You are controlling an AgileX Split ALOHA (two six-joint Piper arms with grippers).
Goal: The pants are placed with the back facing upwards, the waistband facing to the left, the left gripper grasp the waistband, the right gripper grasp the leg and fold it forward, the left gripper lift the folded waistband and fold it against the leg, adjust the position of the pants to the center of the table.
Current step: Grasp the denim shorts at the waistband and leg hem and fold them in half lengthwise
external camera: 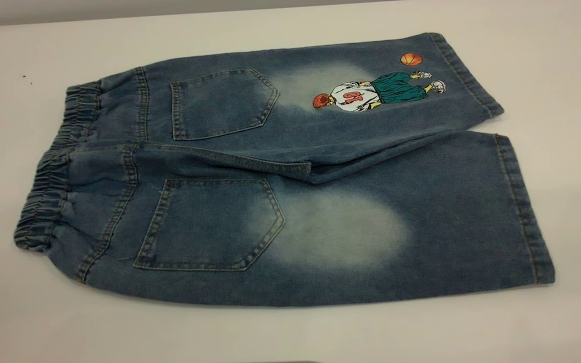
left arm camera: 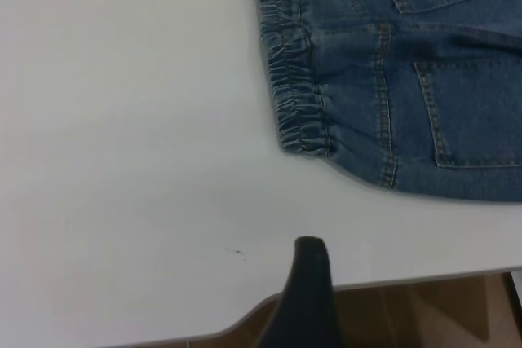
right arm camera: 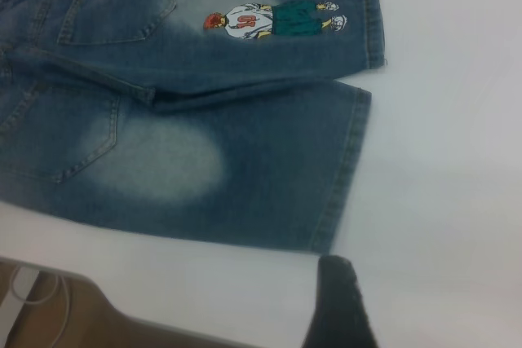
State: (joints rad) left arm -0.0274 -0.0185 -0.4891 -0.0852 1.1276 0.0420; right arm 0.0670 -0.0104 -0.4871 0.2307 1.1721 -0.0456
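Note:
The blue denim pants (external camera: pixel 290 176) lie flat on the white table (external camera: pixel 547 75), back pockets up. The ruched waistband (external camera: pixel 53 171) points left. The plain leg (external camera: pixel 371 227), with a pale faded oval, is the nearer one; the leg with the basketball-player print (external camera: pixel 371 93) lies behind it. Neither gripper shows in the exterior view. In the left wrist view my left gripper (left arm camera: pixel 310 299) hangs over the table's front edge, apart from the waistband (left arm camera: pixel 294 79). In the right wrist view my right gripper (right arm camera: pixel 338 303) is over bare table, just off the plain leg's hem (right arm camera: pixel 342 177).
The table's front edge (left arm camera: pixel 408 279) runs close under both grippers, with brown floor beyond it. A white cable (right arm camera: pixel 33 299) lies below the edge in the right wrist view. Bare white table surrounds the pants on every side.

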